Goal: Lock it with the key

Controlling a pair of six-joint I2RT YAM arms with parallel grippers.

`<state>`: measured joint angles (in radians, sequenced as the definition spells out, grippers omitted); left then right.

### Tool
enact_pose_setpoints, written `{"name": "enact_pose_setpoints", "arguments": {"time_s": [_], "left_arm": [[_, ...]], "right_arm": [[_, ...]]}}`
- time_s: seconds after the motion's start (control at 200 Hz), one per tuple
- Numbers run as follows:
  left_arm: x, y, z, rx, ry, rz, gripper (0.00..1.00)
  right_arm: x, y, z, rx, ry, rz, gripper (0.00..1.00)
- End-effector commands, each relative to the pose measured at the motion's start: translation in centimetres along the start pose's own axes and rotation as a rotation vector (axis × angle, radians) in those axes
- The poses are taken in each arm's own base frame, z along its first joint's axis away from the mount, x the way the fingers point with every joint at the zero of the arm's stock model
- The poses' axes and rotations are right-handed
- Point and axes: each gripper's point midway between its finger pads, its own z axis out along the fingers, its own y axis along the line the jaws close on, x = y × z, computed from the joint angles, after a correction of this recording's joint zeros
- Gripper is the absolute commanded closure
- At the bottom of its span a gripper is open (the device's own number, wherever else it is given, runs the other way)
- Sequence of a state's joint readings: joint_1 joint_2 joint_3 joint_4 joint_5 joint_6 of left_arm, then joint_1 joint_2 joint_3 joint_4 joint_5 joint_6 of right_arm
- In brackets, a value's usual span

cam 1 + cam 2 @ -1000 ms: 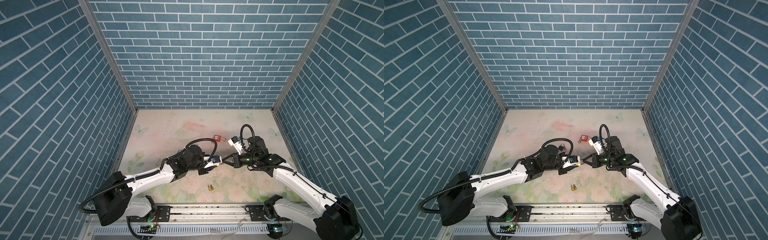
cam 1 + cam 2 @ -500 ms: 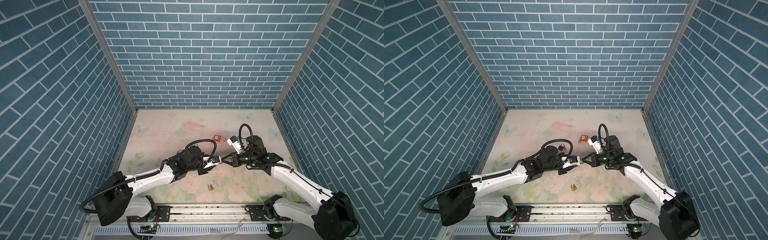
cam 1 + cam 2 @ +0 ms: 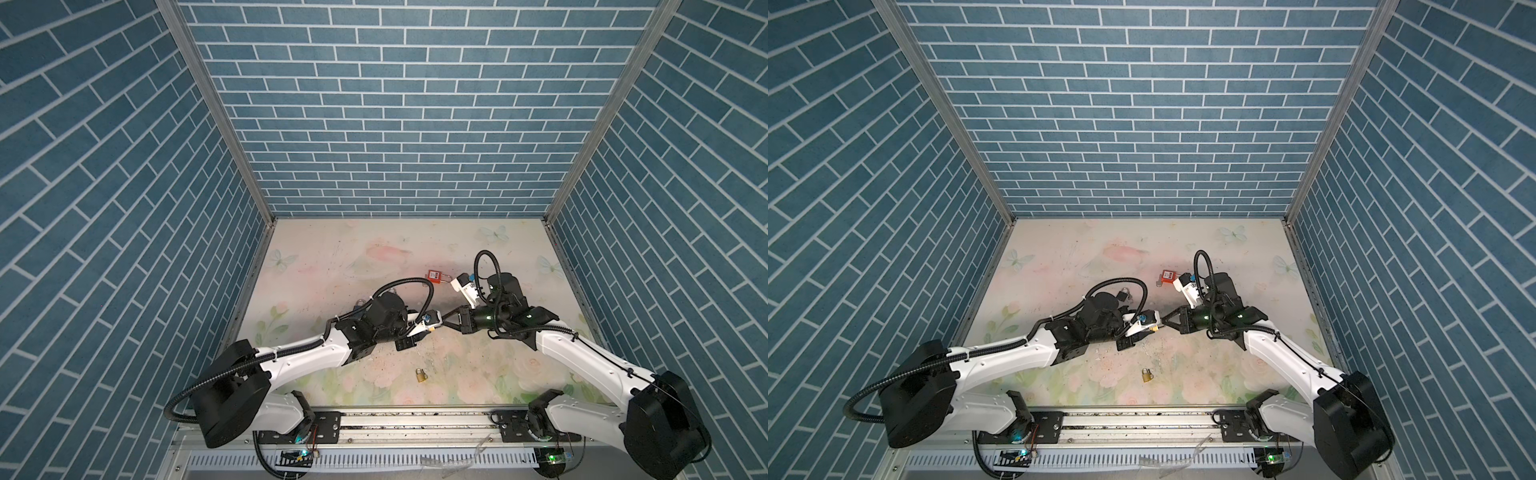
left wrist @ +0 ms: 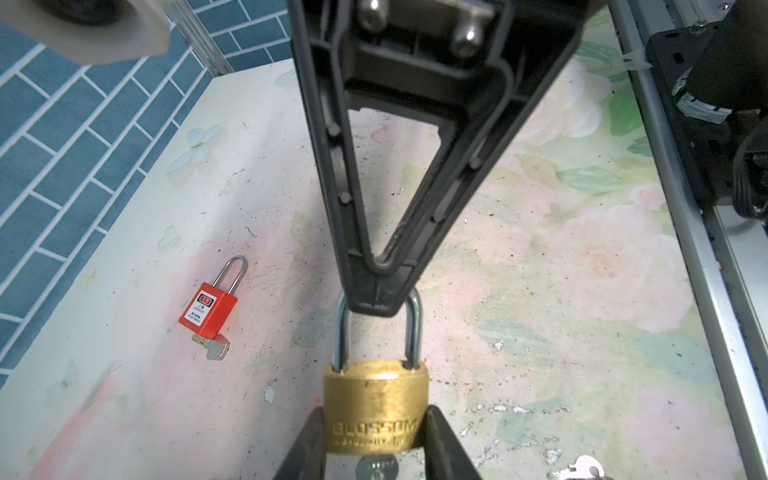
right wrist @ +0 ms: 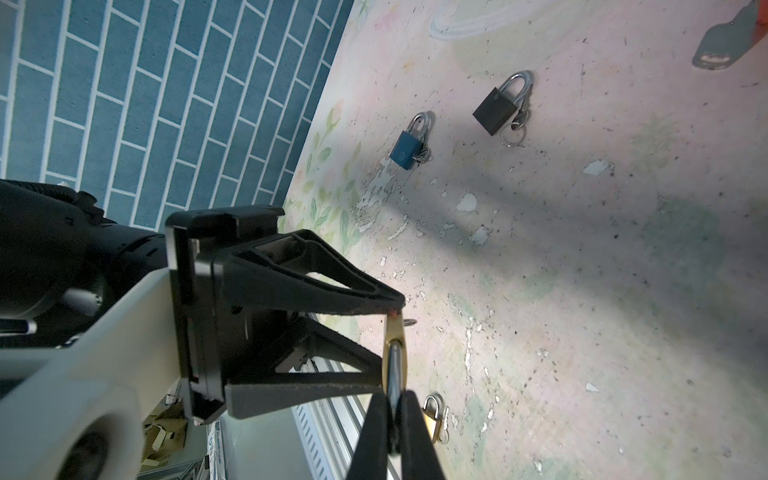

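In both top views the left arm (image 3: 299, 361) stretches low from its base at 7 o'clock toward 2 o'clock. The right arm (image 3: 582, 357) reaches from 5 o'clock toward 10 o'clock. The two meet tip to tip near the middle of the worktop (image 3: 374, 257). The left pincer (image 4: 374, 419) points to 3 o'clock, its jaws partly apart and clamped on the body of a brass padlock (image 4: 376, 390). The right pincer (image 4: 376, 301) points to 9 o'clock, its jaws pressed together on the shackle (image 4: 340, 332).
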<state>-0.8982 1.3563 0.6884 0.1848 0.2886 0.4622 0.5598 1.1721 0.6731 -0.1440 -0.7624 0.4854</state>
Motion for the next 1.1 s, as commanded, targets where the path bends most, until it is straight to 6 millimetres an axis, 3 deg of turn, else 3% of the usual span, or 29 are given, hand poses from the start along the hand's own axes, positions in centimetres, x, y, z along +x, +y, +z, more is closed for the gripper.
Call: {"name": "enact_pose_setpoints", "arguments": {"time_s": [0.0,0.54,0.84,1.095], "left_arm": [[-16.9,4.0,-5.5,-0.155,-0.584,0.141,1.00],[-18.7,5.1,-7.1,-0.215,-0.678,0.118,1.00],[-19.3,5.0,-7.5,-0.204,-0.709,0.104,1.00],[-18.1,5.1,-7.1,-0.216,-0.675,0.083,1.00]], "right_arm": [[5.3,0.1,1.8,-0.049,0.190,0.088,1.00],[6.6,-2.1,3.0,0.019,0.218,0.130,1.00],[6.8,-2.3,3.7,0.013,0.228,0.142,1.00],[6.1,-1.9,3.2,0.042,0.212,0.111,1.00]]}}
